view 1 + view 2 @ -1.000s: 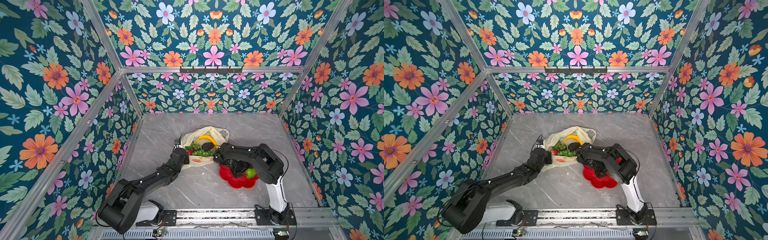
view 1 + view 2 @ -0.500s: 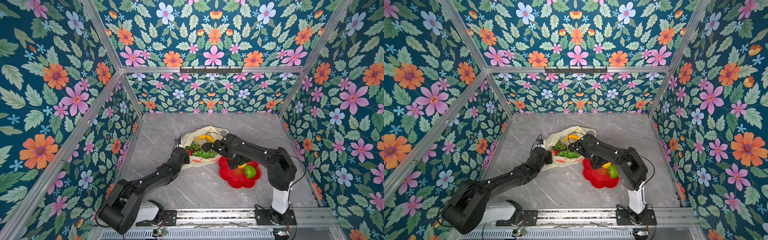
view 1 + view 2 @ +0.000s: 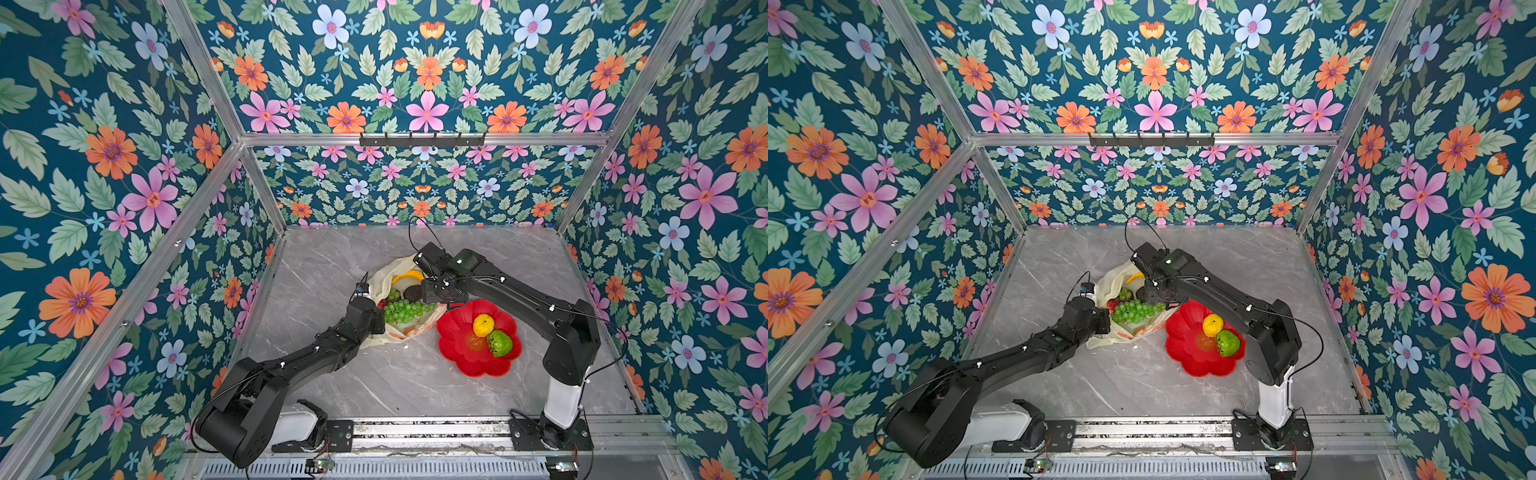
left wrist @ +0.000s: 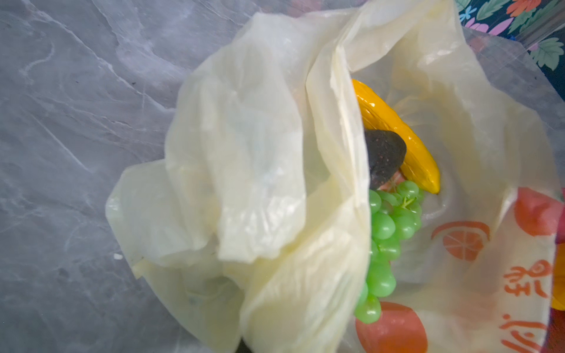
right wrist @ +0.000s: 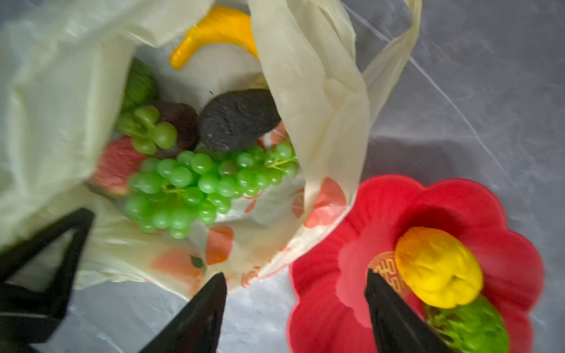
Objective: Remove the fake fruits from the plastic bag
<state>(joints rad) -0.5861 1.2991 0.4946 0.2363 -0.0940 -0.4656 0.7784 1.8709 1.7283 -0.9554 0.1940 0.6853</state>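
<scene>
Two fruits lie on the red plate (image 3: 457, 357): the lemon (image 3: 483, 325) and the bumpy green fruit (image 3: 500, 343), touching each other. The plate sits on the grey marble table (image 3: 332, 257), just beside the plastic bag (image 3: 380, 277), whose printed edge reaches its rim.

I have my left gripper (image 3: 377, 323) closed tight on the bag's rim, on the side away from the plate. The thin film bunches there and the mouth gapes upward.

My right gripper (image 5: 295, 272) hangs above the bag's side nearest the plate. Its jaws are well apart, with nothing between them. In the right wrist view one finger (image 5: 208, 311) shows over the bag's edge and the other over the plate.

Inside the bag, the banana (image 5: 214, 33) curves along the far end, with the avocado (image 5: 238, 119) just beside it. The grape bunch (image 5: 189, 189) sprawls across the middle, touching the avocado. The strawberry (image 5: 116, 165) lies against the grapes on the side of my left gripper. The dark green fruit (image 5: 139, 85) sits deeper in, half under the film. A dark purplish fruit (image 5: 183, 125) shows behind a few loose grapes; I cannot tell what it is.
</scene>
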